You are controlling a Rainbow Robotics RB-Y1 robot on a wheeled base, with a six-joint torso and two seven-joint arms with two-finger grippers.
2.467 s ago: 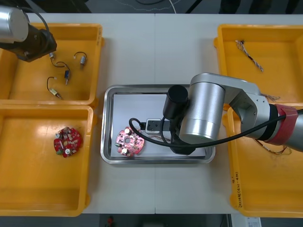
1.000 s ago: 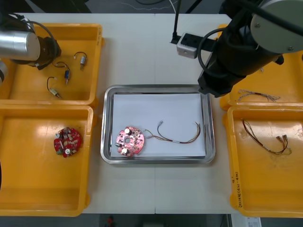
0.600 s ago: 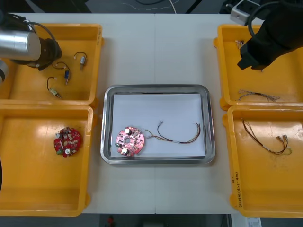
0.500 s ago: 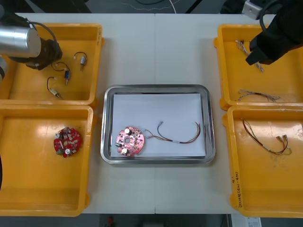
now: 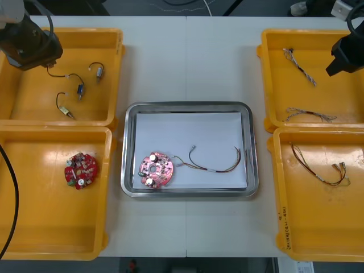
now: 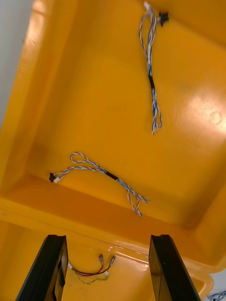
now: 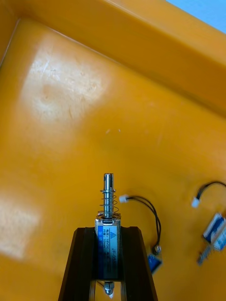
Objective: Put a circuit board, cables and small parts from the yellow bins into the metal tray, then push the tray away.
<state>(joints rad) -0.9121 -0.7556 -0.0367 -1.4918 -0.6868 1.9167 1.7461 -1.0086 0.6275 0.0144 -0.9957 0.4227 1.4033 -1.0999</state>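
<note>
My left gripper (image 7: 108, 265) is shut on a small metal part (image 7: 108, 221), a blue-labelled body with a spring and pin, held above the floor of the far left yellow bin (image 5: 34, 108). In the front view the left gripper (image 5: 31, 48) hangs over that bin's far corner, a thin wire trailing from it. Other small metal parts (image 5: 79, 90) lie in that bin. The metal tray (image 5: 187, 108) holds a red circuit board (image 5: 156, 169) and a red and yellow cable (image 5: 216, 165). My right gripper (image 6: 108, 270) is open over the far right bin (image 5: 273, 85).
Two blue and white cables (image 6: 151, 75) (image 6: 99, 174) lie in the far right bin. The near right bin (image 5: 318, 227) holds a red and yellow cable (image 5: 318, 168). A second circuit board (image 5: 81, 169) sits in the near left bin (image 5: 51, 227).
The left gripper has shut on the small metal part and lifted it toward the bin's far corner. The right arm has swung from near the tray to the far right bin.
</note>
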